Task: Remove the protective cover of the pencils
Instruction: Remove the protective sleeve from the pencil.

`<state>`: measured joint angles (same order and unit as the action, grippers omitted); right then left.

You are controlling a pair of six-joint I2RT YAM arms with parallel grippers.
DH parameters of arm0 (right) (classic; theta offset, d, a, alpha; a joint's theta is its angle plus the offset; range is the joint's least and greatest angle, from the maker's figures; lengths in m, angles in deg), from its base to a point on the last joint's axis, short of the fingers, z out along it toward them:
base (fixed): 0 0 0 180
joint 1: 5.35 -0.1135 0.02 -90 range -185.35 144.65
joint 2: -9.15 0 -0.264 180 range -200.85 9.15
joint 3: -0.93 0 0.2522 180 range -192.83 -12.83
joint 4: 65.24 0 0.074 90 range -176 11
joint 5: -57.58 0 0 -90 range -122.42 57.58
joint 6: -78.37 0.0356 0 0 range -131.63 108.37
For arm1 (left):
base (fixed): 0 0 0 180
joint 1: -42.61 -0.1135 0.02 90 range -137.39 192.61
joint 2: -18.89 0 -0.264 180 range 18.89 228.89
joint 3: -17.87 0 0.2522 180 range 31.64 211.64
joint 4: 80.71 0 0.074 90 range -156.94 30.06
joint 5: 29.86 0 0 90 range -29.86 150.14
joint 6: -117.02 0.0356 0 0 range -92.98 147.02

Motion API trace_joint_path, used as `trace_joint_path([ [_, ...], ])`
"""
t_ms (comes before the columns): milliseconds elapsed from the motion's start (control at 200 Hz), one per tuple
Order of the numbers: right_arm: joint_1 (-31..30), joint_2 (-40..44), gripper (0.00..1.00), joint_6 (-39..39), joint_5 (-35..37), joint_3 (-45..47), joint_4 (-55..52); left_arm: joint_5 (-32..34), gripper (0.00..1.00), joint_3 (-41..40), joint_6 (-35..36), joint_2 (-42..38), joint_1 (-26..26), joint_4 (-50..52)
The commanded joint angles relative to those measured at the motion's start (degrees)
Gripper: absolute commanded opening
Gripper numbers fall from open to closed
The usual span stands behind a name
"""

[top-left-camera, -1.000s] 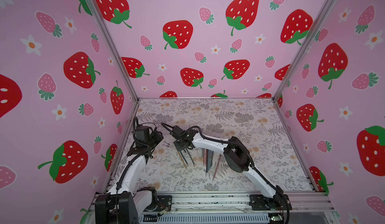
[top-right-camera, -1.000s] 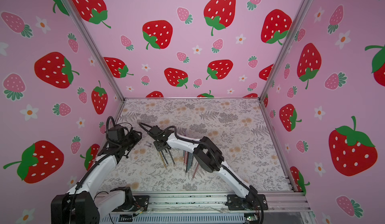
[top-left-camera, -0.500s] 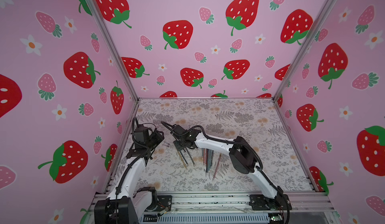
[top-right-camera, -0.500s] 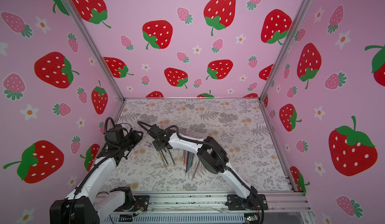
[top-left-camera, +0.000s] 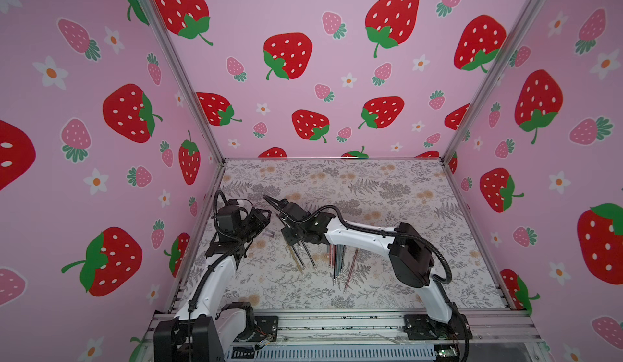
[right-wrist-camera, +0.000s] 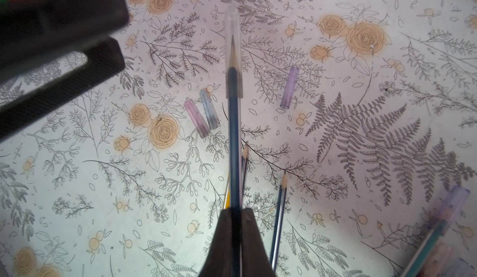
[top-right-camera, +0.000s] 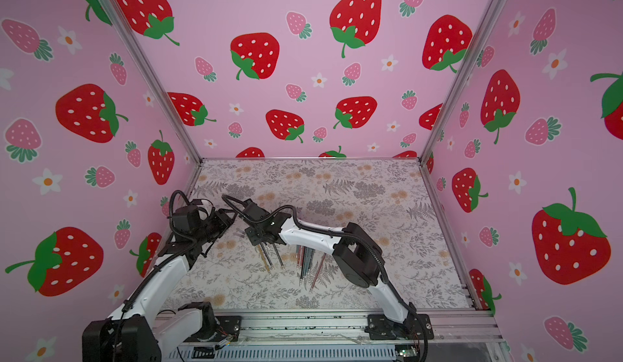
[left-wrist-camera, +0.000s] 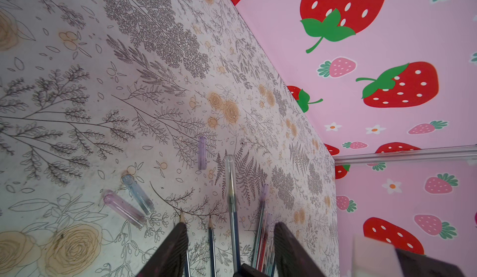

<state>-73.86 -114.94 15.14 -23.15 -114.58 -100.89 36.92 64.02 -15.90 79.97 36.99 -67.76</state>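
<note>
Clear cap (right-wrist-camera: 233, 51) still on the blue pencil (right-wrist-camera: 235, 146) my right jaws clench; left jaws gape empty; three loose caps (right-wrist-camera: 209, 110) off, capped pencils (right-wrist-camera: 449, 206) remain.

soft even light, wide-angle bending, blurred wrist-view edges

We see a clear glossy plastic cap (right-wrist-camera: 233, 52) on a painted wooden pencil (right-wrist-camera: 235, 146); matt printed tabletop (right-wrist-camera: 77, 185); brushed metal frame (top-left-camera: 337, 323).
</note>
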Motion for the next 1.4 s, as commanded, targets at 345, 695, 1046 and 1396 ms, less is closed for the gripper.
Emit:
trace_joint_path([
  [345,-2.28,4.58,0.0,-1.72,3.35,1.03,1.47,-3.09,0.56,0.32,-1.92,6.45,1.8,-6.05],
  [695,-2.68,4.3,0.0,-2.07,3.68,0.53,1.15,-3.15,0.33,1.11,-2.18,7.56,2.54,-6.31],
  [1046,-3.12,4.21,0.0,-2.45,3.37,0.5,1.25,-2.99,0.16,1.51,-3.15,8.35,2.62,-6.4],
  [1396,-3.38,4.0,0.13,-2.54,3.51,0.33,1.36,-2.43,0.11,1.46,-3.29,6.48,2.68,-5.29],
])
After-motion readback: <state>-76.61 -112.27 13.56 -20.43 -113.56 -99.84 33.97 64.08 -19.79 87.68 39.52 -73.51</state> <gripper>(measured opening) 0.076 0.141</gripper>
